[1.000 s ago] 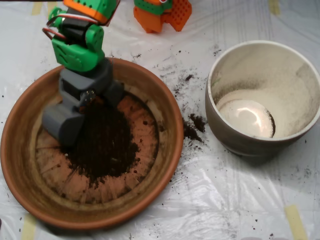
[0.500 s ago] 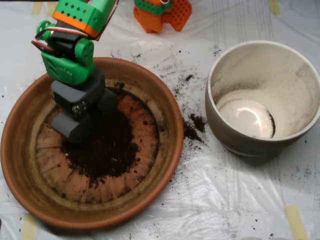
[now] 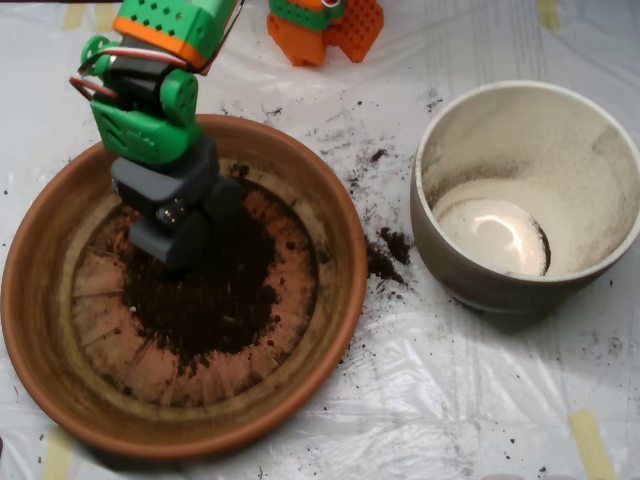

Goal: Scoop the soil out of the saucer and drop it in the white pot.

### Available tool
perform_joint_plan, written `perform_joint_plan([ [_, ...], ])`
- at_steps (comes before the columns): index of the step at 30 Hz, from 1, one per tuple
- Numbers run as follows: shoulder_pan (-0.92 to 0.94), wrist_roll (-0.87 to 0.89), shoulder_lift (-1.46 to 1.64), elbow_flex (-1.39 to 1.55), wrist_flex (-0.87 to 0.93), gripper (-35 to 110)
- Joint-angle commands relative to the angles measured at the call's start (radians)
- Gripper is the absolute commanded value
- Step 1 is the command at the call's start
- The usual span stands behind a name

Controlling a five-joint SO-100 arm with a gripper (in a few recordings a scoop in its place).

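The terracotta saucer (image 3: 338, 232) lies at the left. A dark heap of soil (image 3: 215, 300) covers the middle of its ridged base. My grey scoop (image 3: 183, 240) hangs from the green and orange arm, down in the upper left part of the heap. Its two shells are drawn together over the soil; what they hold is hidden. The white pot (image 3: 470, 285) stands to the right, apart from the saucer. Its pale dusty inside shows only a thin dark trace of soil at the bottom.
Spilled soil crumbs (image 3: 385, 255) lie on the clear plastic sheet between saucer and pot. An orange part of the arm's base (image 3: 325, 30) stands at the top edge. Yellow tape strips (image 3: 590, 440) hold the sheet down.
The scoop's shells, wide apart a second ago, have closed in on each other over the soil. The scoop shifted slightly right and up within the saucer.
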Motion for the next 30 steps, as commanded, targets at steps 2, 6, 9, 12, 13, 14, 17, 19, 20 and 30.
perform_joint_plan([
  [2,-0.015,0.014,0.152,-0.017,0.014,-1],
  [6,-0.043,0.012,0.216,-0.032,0.043,-1],
  [9,-0.078,0.009,0.301,-0.035,0.071,-1],
  [12,-0.117,0.011,0.388,-0.058,0.110,-1],
  [13,-0.132,0.008,0.403,-0.080,0.130,-1],
  [14,-0.147,0.002,0.410,-0.107,0.153,-1],
  [17,-0.190,-0.020,0.414,-0.190,0.212,-1],
  [19,-0.224,-0.037,0.425,-0.230,0.235,-1],
  [20,-0.245,-0.043,0.425,-0.253,0.252,-1],
  [30,-0.499,-0.072,0.393,-0.466,0.356,-1],
])
